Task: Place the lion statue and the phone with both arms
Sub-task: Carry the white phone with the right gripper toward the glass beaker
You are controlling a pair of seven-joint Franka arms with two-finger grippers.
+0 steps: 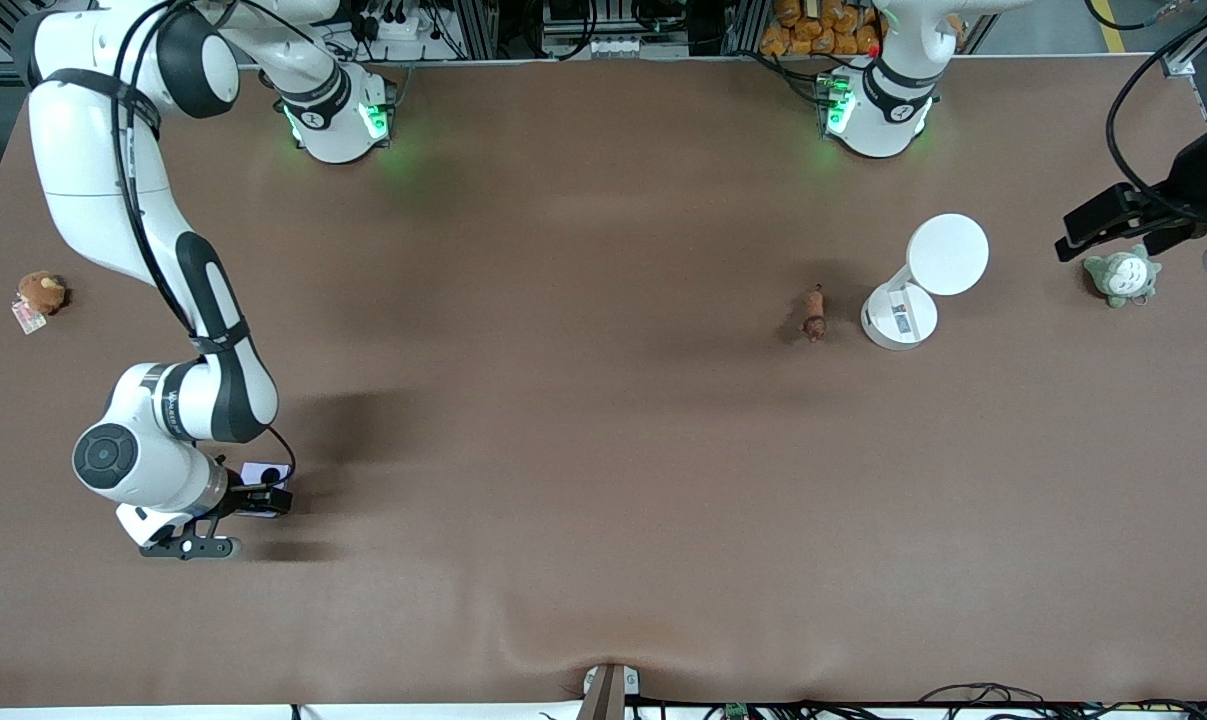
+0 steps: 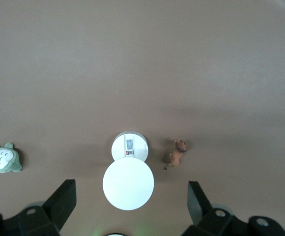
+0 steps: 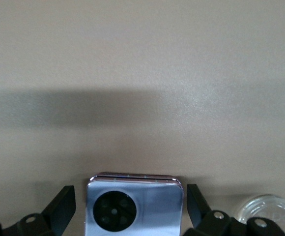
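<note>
The lilac phone (image 1: 260,470) lies flat on the brown table near the right arm's end. My right gripper (image 1: 256,492) is low over it, open, with one finger on each side of it. In the right wrist view the phone (image 3: 142,209) sits between the fingers (image 3: 64,204) with a narrow gap at each side. The reddish-brown lion statue (image 1: 814,313) stands on the table beside a white stand. My left gripper (image 1: 1093,228) is high in the air by the grey-green plush, open and empty. Its wrist view shows the lion (image 2: 178,153) far below.
A white stand (image 1: 898,318) with a round disc top (image 1: 948,255) stands beside the lion, toward the left arm's end. A grey-green plush (image 1: 1121,275) sits near that end. A brown plush with a tag (image 1: 40,293) sits at the right arm's end.
</note>
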